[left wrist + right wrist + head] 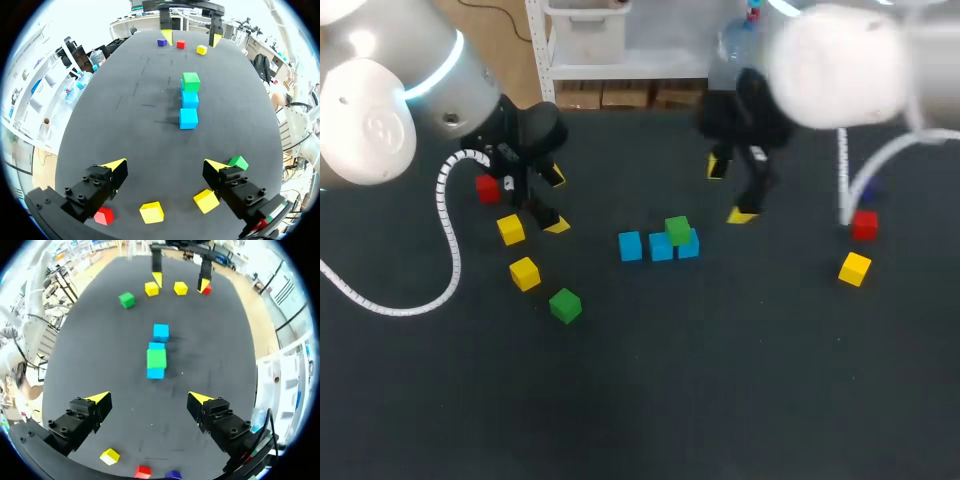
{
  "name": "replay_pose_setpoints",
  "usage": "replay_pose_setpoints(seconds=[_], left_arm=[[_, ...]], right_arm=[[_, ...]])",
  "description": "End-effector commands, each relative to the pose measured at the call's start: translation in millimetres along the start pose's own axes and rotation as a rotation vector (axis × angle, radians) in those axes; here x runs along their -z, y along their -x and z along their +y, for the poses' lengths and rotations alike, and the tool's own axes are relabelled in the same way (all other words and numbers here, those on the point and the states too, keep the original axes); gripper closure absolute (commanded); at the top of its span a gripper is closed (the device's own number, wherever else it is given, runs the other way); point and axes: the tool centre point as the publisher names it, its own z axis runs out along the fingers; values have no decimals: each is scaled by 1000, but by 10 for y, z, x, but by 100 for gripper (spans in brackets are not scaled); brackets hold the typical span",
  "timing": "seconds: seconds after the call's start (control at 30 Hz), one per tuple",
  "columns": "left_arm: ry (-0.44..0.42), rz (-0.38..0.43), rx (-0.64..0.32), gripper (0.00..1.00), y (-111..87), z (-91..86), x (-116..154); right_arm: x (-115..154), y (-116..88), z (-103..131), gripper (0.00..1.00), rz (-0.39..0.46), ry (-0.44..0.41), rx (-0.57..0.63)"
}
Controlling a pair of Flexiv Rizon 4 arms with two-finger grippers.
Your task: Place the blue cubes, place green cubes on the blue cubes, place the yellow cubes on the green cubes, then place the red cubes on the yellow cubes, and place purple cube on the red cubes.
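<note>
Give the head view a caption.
Green cube atop blue cubes, left end effector and right end effector open.

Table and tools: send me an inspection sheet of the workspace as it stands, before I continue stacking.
Surface: dark table, cubes spread over it.
Job's things: three blue cubes in a row mid-table; stacked green cube on the row's right part; loose green cube on the table; two left yellow cubes, right yellow cube; left red cube, right red cube; purple cube beside the right red one.
Clutter: nothing seen.
Tools: left tool open, empty, near the left yellow cubes; right tool open, empty.
Cables: left coiled cable loops over the table; right coiled cable hangs by the right red cube.
Surroundings: white shelf unit with boxes past the table's far edge.
</note>
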Motion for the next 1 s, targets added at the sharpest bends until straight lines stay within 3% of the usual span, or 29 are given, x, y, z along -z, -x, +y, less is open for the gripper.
replay_pose_setpoints(seconds=[0.03,0.4,0.8,1.0], left_arm=[[-1,-5,-4,0,-13,1,0],[-1,-5,-4,0,-13,1,0],[-1,-5,-4,0,-13,1,0],[-1,-5,-4,0,-13,1,0]], right_arm=[[57,-311,382,0,-325,-278,40],[-38,-320,306,0,-562,-311,103],[4,-245,223,0,-629,-256,97],[161,-206,202,0,-615,-233,84]])
